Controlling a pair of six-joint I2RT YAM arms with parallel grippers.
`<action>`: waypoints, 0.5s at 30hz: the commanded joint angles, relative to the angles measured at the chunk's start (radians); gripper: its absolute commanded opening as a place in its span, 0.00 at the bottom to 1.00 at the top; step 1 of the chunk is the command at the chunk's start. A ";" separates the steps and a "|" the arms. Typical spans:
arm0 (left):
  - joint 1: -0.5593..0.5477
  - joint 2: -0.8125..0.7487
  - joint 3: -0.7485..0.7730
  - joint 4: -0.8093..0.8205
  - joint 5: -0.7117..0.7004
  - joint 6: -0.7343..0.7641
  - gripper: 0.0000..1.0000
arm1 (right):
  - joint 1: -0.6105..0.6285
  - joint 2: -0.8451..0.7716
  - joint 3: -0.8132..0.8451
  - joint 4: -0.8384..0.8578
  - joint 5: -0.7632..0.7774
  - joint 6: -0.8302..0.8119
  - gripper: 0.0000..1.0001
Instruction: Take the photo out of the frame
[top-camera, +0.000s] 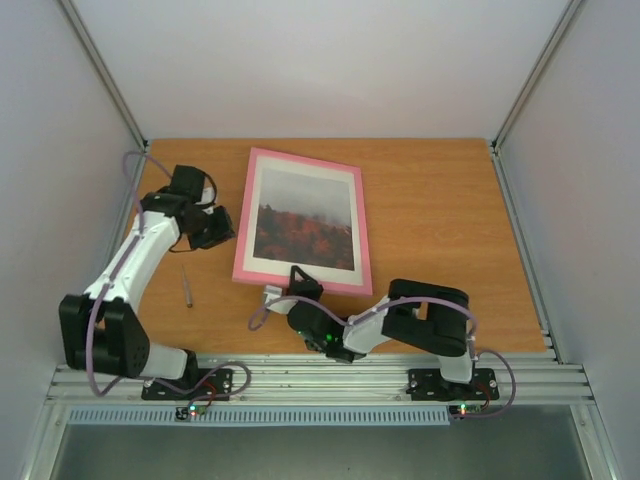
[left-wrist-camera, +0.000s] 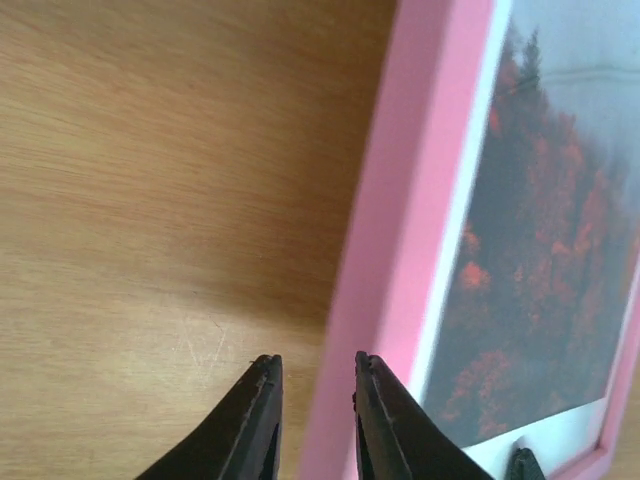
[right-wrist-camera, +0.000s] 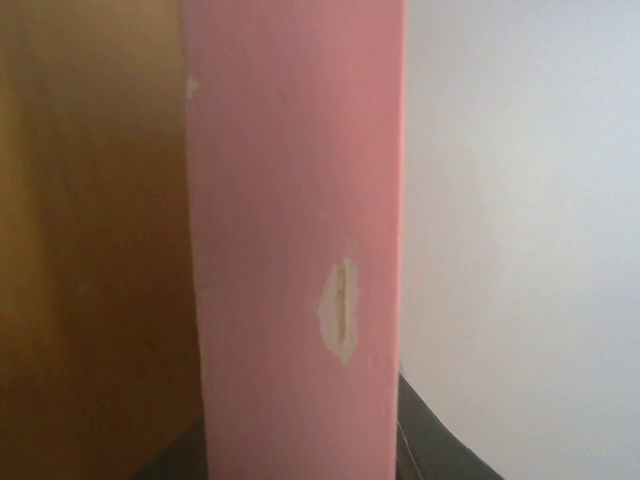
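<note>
Right hand (top-camera: 299, 281) sits at the near rail of the frame (top-camera: 242, 225), gripping it. The frame is face up, its near end raised off the worktop (top-camera: 440, 220), with the photo (top-camera: 305, 225) still seated behind the white mat (top-camera: 330, 264). Left hand (left-wrist-camera: 315, 362), narrowly parted and empty, straddles the left rail's outer edge. Judgement: extraction not begun.

Pink frame (left-wrist-camera: 400, 250), misty grey and red-orange photo (top-camera: 305, 225), brown wood-grain table (top-camera: 440, 220)
</note>
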 joint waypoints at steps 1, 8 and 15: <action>0.058 -0.101 -0.019 0.016 0.061 -0.019 0.23 | -0.037 -0.183 0.081 -0.187 -0.053 0.394 0.01; 0.126 -0.210 -0.017 0.003 0.089 -0.023 0.38 | -0.069 -0.313 0.139 -0.419 -0.166 0.643 0.01; 0.131 -0.287 -0.015 0.002 0.073 -0.016 0.51 | -0.101 -0.417 0.155 -0.440 -0.279 0.789 0.01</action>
